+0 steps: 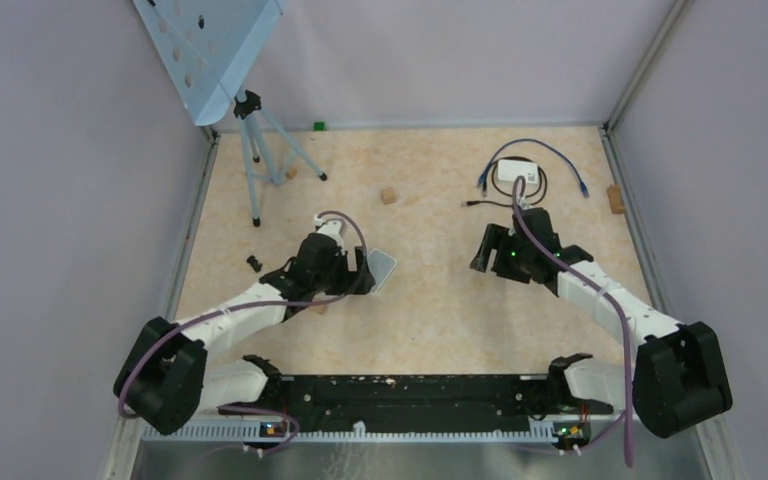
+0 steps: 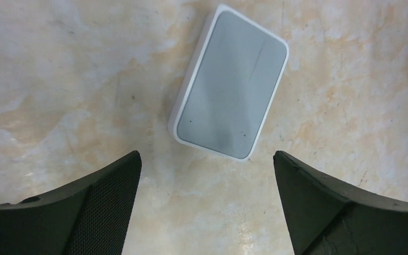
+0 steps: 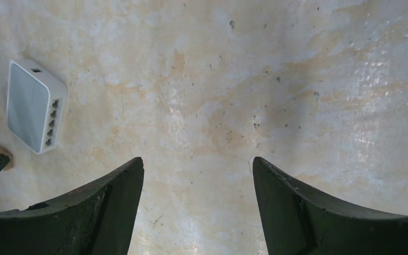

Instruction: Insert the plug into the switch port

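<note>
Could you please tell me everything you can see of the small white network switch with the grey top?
The small white network switch with the grey top is a rounded rectangular box, plastic-looking, smooth. A row of ports lines one long side, no cable in them. It lies flat, askew, on the beige mottled table, just ahead of the open left gripper, which does not touch it.

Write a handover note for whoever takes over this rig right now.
Left gripper: open, empty, hovering by the switch.
Right gripper: open, empty, above the table.
The switch lies flat mid-table, with its ports on the side toward the right arm. The blue cable lies looped at the far right, untouched.
Done: nothing yet.
Left: pick up a plug, steady the switch, insert the plug.
</note>
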